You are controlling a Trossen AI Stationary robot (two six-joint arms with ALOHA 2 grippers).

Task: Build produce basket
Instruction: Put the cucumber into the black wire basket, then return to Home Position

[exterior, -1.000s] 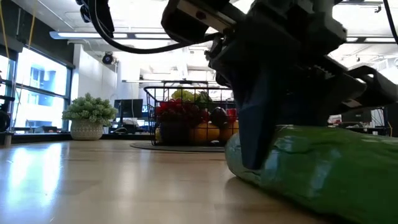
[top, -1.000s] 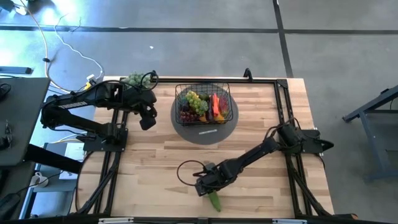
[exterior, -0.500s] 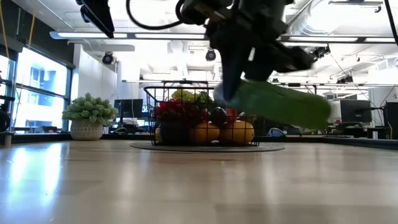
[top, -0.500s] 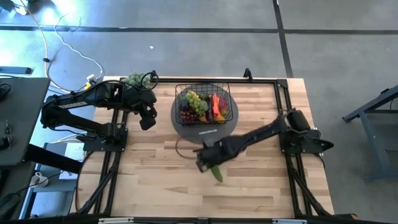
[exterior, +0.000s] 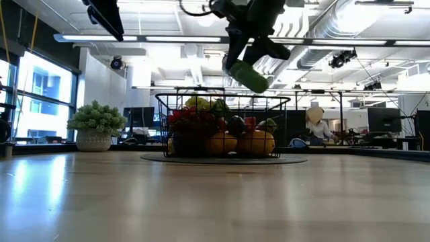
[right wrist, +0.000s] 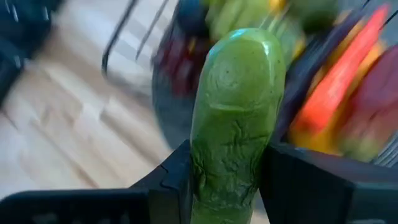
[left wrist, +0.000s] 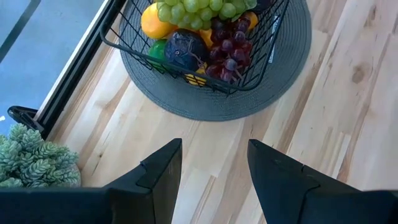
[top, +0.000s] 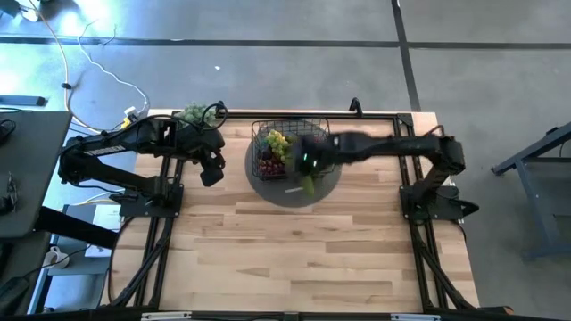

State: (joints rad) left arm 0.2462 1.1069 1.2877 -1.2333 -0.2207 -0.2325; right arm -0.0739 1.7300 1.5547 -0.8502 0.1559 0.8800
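The pale wooden plank counter (top: 268, 250) carries a grey round woven mat (top: 293, 190) near its far edge, and on that mat stands the small rectangular black wire-mesh basket (exterior: 222, 128). The basket holds a heap of small toy produce (left wrist: 205, 37): a bunch of green grapes (left wrist: 199, 9) on top, dark red-purple grapes (left wrist: 227, 56) beside it, a dark purple rounded fruit (left wrist: 183, 50), yellow-orange pieces low down, and a red chilli (right wrist: 339, 93) along one side. A pale green leafy bunch in a white pot (exterior: 96, 128) sits on the counter's far left corner, well apart from the basket. The right arm reaches across from the counter's right side, and its right hand (top: 308, 165) hangs above the basket's near rim, fingers clamped on a long green bumpy-skinned cucumber (right wrist: 233, 118), which hangs tilted over the basket, clear of the fruit below. The left arm waits at the left of the mat, its left hand (left wrist: 211, 174) raised above the bare counter with its fingers apart, gripping nothing. In the room behind, a person (exterior: 316, 124) sits at a desk.
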